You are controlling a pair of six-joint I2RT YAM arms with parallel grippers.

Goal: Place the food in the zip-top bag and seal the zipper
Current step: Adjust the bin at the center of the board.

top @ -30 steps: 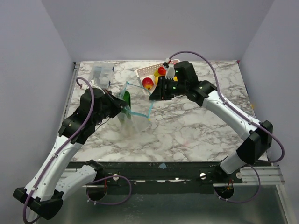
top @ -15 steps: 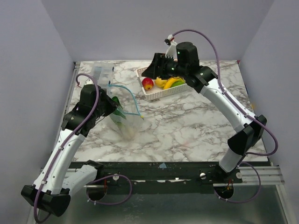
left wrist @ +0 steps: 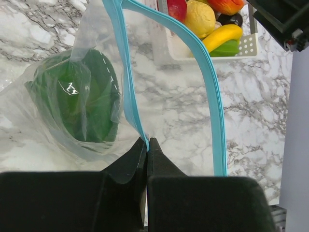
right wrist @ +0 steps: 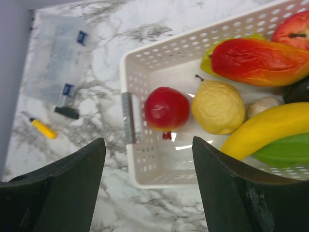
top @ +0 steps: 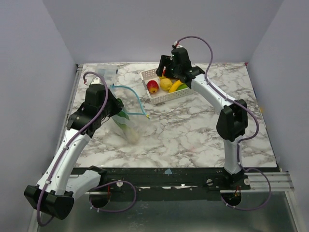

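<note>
Right wrist: food (right wrist: 166,108) inside white basket (right wrist: 140,166)

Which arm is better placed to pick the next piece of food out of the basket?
Right. The right gripper hangs open above the white basket, the red fruit below its gap. The left gripper is shut on the zipper, holding the zip-top bag.

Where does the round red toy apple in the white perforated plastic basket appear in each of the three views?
Top external: the round red toy apple sits above centre, in the basket's left end.
Left wrist: the apple is at the top edge, right of centre, cut off by the frame.
Right wrist: the apple is near the centre.
Shared landmark: the white perforated plastic basket.
</note>
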